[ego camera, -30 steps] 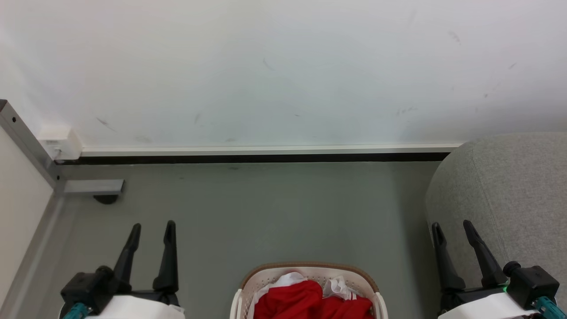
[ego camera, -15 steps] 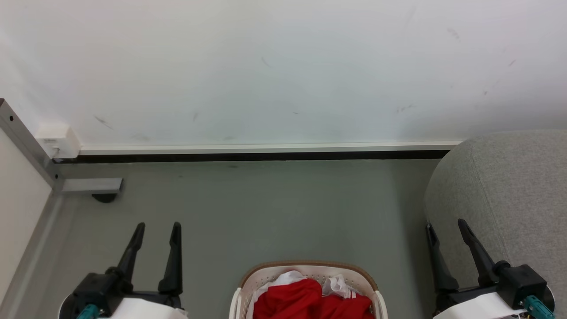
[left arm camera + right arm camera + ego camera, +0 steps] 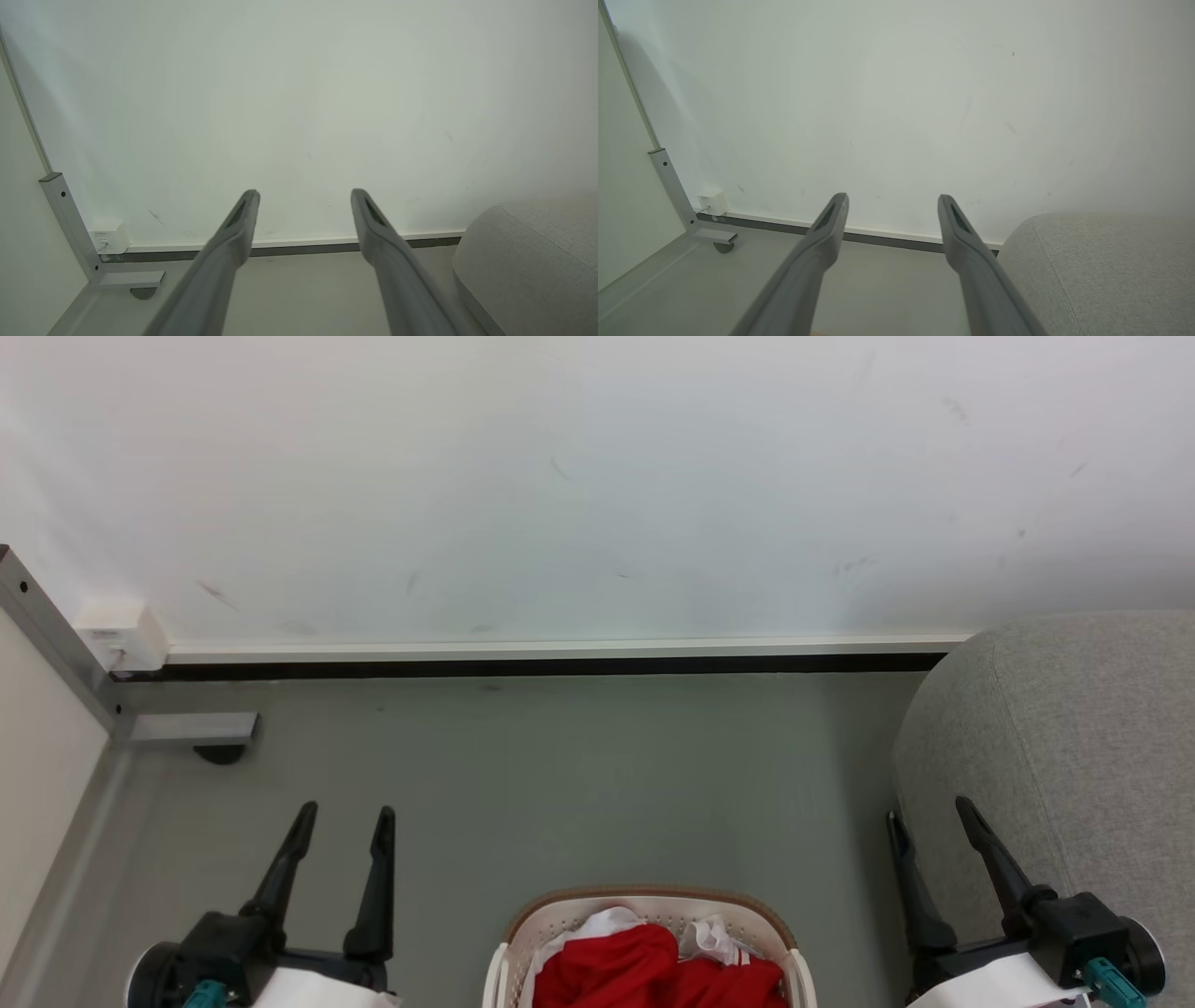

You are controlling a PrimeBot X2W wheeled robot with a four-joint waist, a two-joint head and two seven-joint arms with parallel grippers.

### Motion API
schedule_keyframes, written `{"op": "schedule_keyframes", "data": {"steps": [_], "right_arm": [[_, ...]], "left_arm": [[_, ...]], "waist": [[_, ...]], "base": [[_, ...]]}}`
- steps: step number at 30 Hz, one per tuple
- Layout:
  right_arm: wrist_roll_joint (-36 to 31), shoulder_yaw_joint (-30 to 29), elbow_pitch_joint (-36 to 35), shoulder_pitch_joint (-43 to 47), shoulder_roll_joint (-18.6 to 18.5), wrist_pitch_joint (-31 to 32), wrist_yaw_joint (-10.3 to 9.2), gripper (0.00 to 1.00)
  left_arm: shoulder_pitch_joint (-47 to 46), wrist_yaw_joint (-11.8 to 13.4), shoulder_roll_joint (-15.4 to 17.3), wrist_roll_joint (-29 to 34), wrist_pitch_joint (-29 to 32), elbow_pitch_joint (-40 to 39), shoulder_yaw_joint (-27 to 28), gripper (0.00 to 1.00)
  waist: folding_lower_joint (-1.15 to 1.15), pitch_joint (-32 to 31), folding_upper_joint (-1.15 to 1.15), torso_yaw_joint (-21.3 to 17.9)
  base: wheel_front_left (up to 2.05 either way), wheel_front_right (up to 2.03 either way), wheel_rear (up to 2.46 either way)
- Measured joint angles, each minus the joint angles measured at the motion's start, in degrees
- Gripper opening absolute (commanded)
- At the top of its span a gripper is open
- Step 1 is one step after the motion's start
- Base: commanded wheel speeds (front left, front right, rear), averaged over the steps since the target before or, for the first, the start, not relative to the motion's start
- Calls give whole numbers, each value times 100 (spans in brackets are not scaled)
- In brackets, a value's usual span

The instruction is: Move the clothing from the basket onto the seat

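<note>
Clothing (image 3: 616,971) lies in the basket (image 3: 653,894) between the left fingers (image 3: 376,882) and right fingers (image 3: 995,861), both pairs spread, empty.

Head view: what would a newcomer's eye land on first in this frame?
The red clothing heaped in the white basket at the bottom centre stands out against the grey floor. The big grey sofa bulks up at the right edge. The left gripper and right gripper flank the basket, both open and empty.
</note>
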Motion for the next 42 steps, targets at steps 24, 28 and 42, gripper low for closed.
{"op": "schedule_keyframes", "data": {"steps": [24,28,42], "right_arm": [[174,81,15,-104,4,0,0,100],[204,60,-33,-152,4,0,0,100],[624,-22,-275,-285,3,-9,0,100]], "left_arm": [[-34,0,66,-123,-1,67,-122,100],[-104,0,122,-156,-1,84,-160,100],[-432,0,433,-187,-2,902,-571,100]], "waist": [[0,188,0,-193],[0,306,0,-323],[0,920,1,-1027]], "base": [[0,0,0],[0,0,0],[0,0,0]]}}
